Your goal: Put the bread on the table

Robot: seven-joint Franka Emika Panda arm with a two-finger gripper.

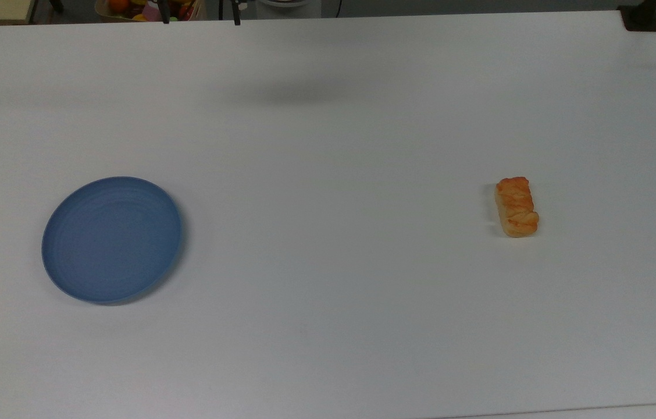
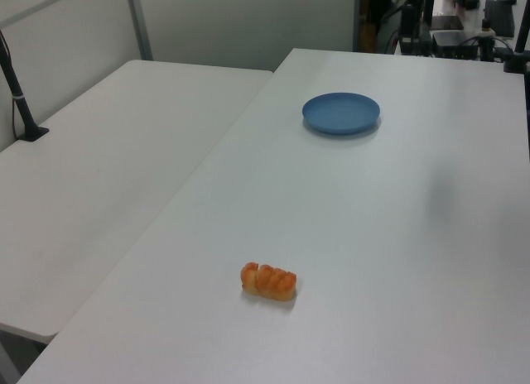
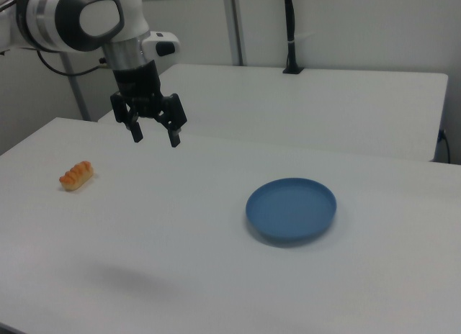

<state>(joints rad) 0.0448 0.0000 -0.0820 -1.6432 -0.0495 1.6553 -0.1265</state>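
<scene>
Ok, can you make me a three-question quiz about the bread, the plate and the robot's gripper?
1. Where does the small golden-orange braided bread lie?
A. on the plate
B. on the bare white table
C. in the gripper

2. What colour is the round plate?
A. blue
B. red
C. green

3. How is the black two-finger gripper?
A. shut on the bread
B. open and empty
C. resting on the plate

Answers:
1 B, the bread sits on the tabletop, far from the plate.
2 A, the plate is plainly blue.
3 B, in the right view its fingers hang apart in the air with nothing between them.
</scene>
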